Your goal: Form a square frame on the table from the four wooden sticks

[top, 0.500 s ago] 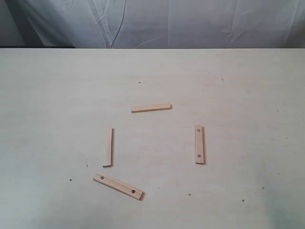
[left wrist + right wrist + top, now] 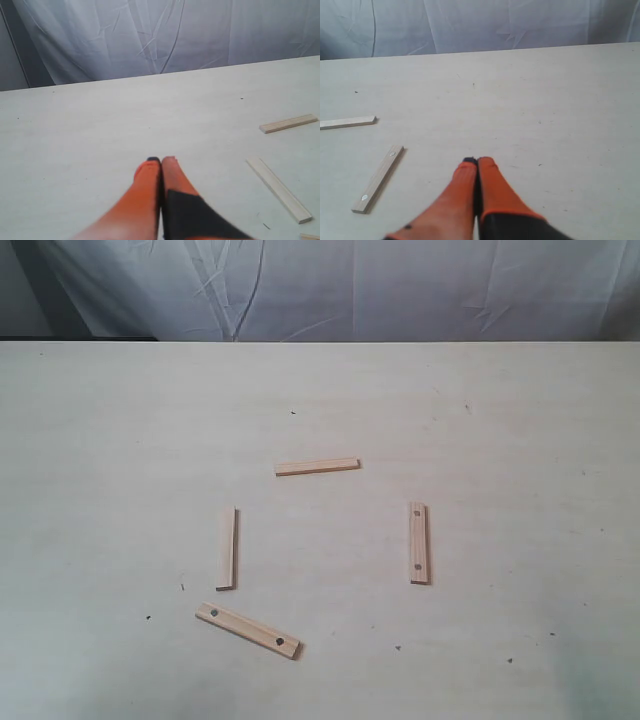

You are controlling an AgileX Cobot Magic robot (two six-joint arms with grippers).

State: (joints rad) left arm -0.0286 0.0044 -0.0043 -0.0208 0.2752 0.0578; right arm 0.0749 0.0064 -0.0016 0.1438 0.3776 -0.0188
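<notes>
Four wooden sticks lie apart on the table in a loose ring, not touching. The far stick lies crosswise and the left stick lies flat, pointing away. Both the right stick and the slanted near stick carry dark dots. No square frame is formed. Neither gripper shows in the exterior view. My left gripper is shut and empty over bare table, with the left stick and far stick off to its side. My right gripper is also shut and empty, beside the dotted stick.
A white cloth backdrop hangs behind the table's far edge. A few tiny dark specks mark the tabletop. Another plain stick shows at the edge of the right wrist view.
The left stick lies as it did before. The other three sticks have not moved.
</notes>
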